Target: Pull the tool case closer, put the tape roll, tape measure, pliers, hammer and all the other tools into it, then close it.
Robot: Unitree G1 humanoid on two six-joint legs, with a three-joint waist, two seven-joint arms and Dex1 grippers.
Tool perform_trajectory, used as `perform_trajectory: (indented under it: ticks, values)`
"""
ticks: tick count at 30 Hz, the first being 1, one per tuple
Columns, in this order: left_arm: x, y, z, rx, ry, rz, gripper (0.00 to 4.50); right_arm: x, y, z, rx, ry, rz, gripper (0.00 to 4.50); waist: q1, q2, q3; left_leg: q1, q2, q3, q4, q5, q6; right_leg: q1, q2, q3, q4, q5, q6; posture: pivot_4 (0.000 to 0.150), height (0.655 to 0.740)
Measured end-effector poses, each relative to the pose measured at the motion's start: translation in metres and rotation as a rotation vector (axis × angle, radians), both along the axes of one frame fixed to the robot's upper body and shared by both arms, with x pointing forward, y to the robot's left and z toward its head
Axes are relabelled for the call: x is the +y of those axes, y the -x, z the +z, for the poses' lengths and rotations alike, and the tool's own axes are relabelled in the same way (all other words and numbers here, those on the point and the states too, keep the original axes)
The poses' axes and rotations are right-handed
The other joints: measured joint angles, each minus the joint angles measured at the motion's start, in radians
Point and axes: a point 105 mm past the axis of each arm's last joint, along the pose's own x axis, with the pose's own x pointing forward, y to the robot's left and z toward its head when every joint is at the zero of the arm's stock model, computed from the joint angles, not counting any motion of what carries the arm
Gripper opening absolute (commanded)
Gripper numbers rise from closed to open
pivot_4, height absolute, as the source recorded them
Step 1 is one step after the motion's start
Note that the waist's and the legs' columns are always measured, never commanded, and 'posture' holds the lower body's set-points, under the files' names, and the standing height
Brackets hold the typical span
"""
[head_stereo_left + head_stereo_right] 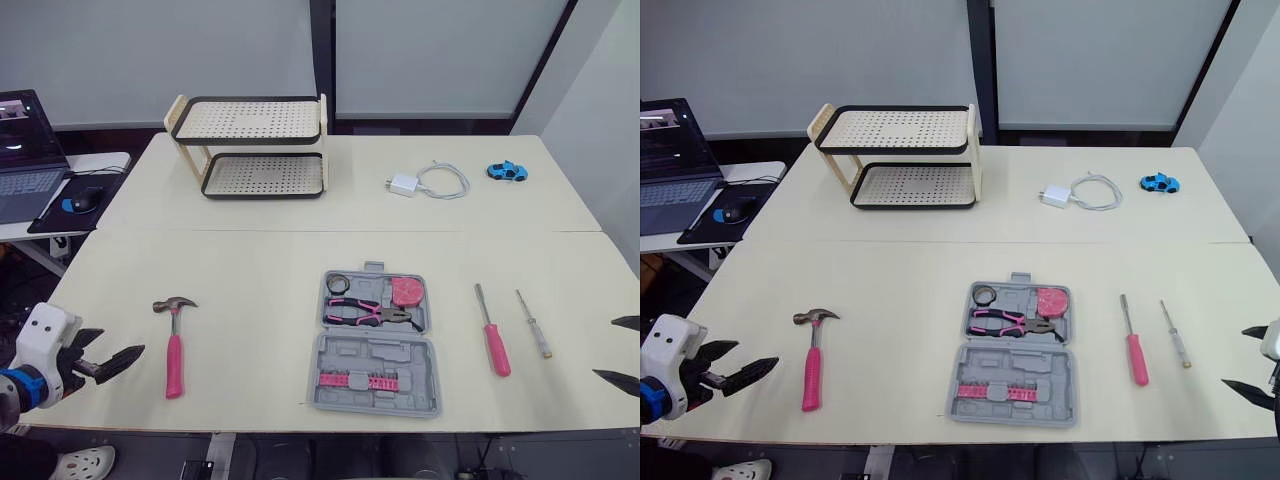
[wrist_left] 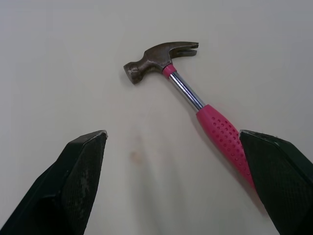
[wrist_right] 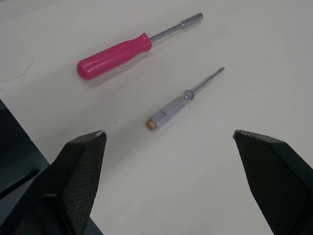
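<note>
Grey tool case [image 1: 372,352] between hammer [image 1: 174,352] and screwdriver [image 1: 494,342]; left gripper [image 2: 172,134], right gripper [image 3: 168,132] fingers apart.

A pale cream worktop [image 1: 250,260] spans the middle of the frame, crossed by a seam. A two-tier perforated rack [image 1: 255,145] stands upper left. At the left edge, a side desk [image 1: 105,160] carries a laptop [image 1: 25,155]. Pale panels [image 1: 430,50] line the top.
</note>
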Motion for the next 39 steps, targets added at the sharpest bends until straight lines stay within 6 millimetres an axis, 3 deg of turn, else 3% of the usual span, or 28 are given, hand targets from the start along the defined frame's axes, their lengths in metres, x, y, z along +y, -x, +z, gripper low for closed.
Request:
perform_trajectory:
  ticks: [15, 26, 33, 39]
  values:
    - [-0.023, -0.005, 0.012, -0.011, -0.013, -0.069, 4.50, -0.002, -0.006, 0.002, -0.017, 0.004, 0.009, 4.45, 0.000, 0.000, 0.000, 0.000, 0.000, 0.000, 0.000, 0.000, 0.000, 0.000, 0.000, 0.000, 0.000, 0.000, 0.000, 0.150, 0.7400]
    - [-0.088, -0.027, 0.028, -0.084, 0.024, -0.417, 4.50, -0.001, -0.008, 0.004, -0.030, 0.005, 0.010, 4.45, 0.001, 0.000, 0.001, 0.000, 0.000, 0.001, 0.000, 0.000, 0.000, 0.001, 0.000, 0.000, -0.001, 0.000, 0.000, 0.150, 0.7400]
    - [-0.112, -0.028, 0.031, -0.121, 0.025, -0.588, 4.50, 0.002, -0.009, 0.005, -0.028, -0.005, -0.002, 4.45, -0.001, 0.001, 0.001, 0.000, 0.000, 0.001, 0.000, 0.000, 0.000, 0.000, 0.000, 0.000, -0.001, 0.000, 0.000, 0.150, 0.7400]
    - [-0.120, -0.028, 0.027, -0.157, 0.011, -0.713, 4.50, 0.009, -0.013, 0.010, -0.039, -0.027, -0.015, 4.45, 0.001, 0.002, 0.002, 0.000, -0.001, 0.001, 0.000, 0.000, 0.000, 0.001, 0.000, 0.000, -0.001, 0.000, 0.000, 0.150, 0.7400]
